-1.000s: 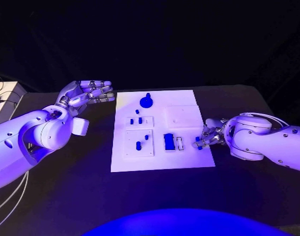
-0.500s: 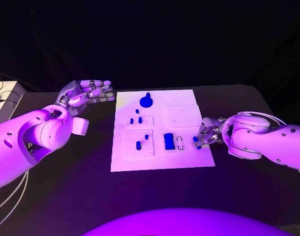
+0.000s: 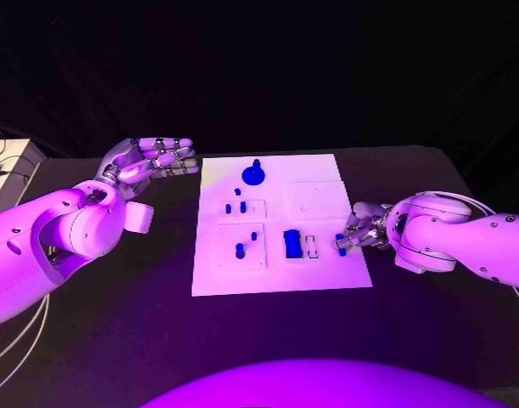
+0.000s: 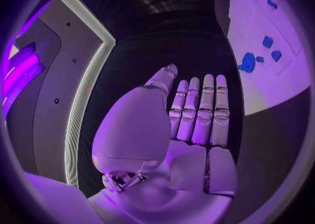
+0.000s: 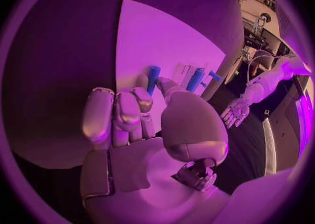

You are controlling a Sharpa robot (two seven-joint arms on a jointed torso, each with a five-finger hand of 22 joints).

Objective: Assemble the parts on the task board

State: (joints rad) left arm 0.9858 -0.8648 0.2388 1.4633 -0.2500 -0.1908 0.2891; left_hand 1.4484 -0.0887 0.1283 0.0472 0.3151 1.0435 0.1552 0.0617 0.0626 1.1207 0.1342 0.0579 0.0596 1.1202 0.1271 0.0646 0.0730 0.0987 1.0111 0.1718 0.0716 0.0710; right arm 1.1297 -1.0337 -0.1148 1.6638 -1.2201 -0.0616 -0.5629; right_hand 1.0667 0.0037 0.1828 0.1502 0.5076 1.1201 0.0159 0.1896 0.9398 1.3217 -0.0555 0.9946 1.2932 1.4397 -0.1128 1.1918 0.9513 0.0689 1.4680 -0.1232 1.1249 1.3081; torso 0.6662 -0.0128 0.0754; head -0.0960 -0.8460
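Moved: right hand [image 3: 359, 231] nudged slightly further over task board [image 3: 333, 276] edge.
Part: small blue peg [image 5: 153, 79], pinched at fingertips [image 5: 143, 93].
Left hand [image 3: 149, 160]: fingers straight, holding nothing.

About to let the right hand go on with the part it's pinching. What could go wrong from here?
1. The right hand pinches the blue part only with its fingertips, so it might tilt or slip.
2. That hand works at the board edge; a dropped part could roll onto the dark table.
3. The rectangular block stands close by and could get knocked.
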